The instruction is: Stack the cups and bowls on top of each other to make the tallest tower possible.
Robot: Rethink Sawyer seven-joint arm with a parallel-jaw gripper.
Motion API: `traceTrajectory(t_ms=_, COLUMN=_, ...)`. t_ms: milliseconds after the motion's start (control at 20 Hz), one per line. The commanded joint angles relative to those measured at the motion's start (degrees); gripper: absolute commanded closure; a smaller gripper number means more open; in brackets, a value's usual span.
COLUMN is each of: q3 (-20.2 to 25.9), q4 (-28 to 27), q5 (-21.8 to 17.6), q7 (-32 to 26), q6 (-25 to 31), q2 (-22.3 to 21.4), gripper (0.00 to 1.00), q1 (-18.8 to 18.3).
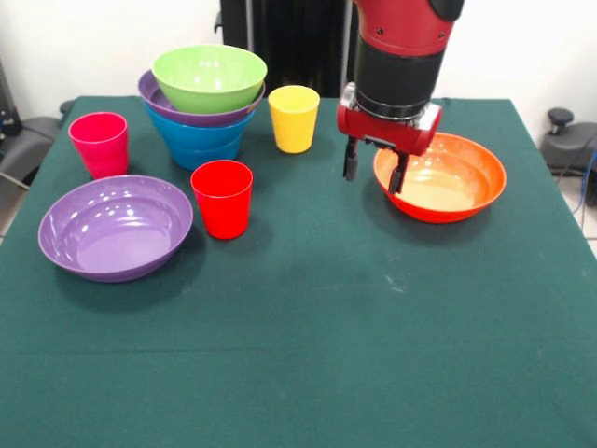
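Note:
The tower at the back left is a nested pile: a blue bowl (200, 142) lowest, a purple bowl (166, 101) in it, a lime green bowl (210, 77) on top. A yellow cup (294, 119) stands just right of the pile. Left of it is a pink cup (99, 143). In front stand a red cup (222, 198) and a wide purple bowl (117, 227). An orange bowl (448, 182) sits at the right. My gripper (375, 168) hangs open over that bowl's left rim, one finger outside and one inside it.
A dark green cloth covers the table (354, 355). Its near half holds no objects. Dark equipment (567, 140) stands off the table at the right edge, and more dark gear (23, 140) sits off the left.

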Motion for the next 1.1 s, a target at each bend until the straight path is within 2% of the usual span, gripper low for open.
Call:
traceTrajectory(t_ms=50, q3=0.85, q4=-3.16, q5=1.72, q7=9.99, q6=-3.95, q2=3.75, gripper=0.00, q1=2.11)
traceTrajectory(t_ms=300, q3=0.38, q4=-1.44, q5=3.01, q7=9.92, q6=-4.96, q2=3.44, gripper=0.00, q1=3.17)
traceTrajectory(t_ms=550, q3=-0.43, q4=-1.64, q5=5.05, q7=10.02, q6=-0.62, q2=1.14, gripper=0.00, q1=4.82)
traceTrajectory(t_ms=850, q3=-1.90, q4=-4.56, q5=7.90, q7=11.18, q6=4.82, q2=0.08, gripper=0.00, q1=7.37)
traceTrajectory(t_ms=1100, q3=-3.01, q4=-5.27, q5=10.21, q7=12.09, q6=5.54, q2=0.32, gripper=0.00, q1=9.49)
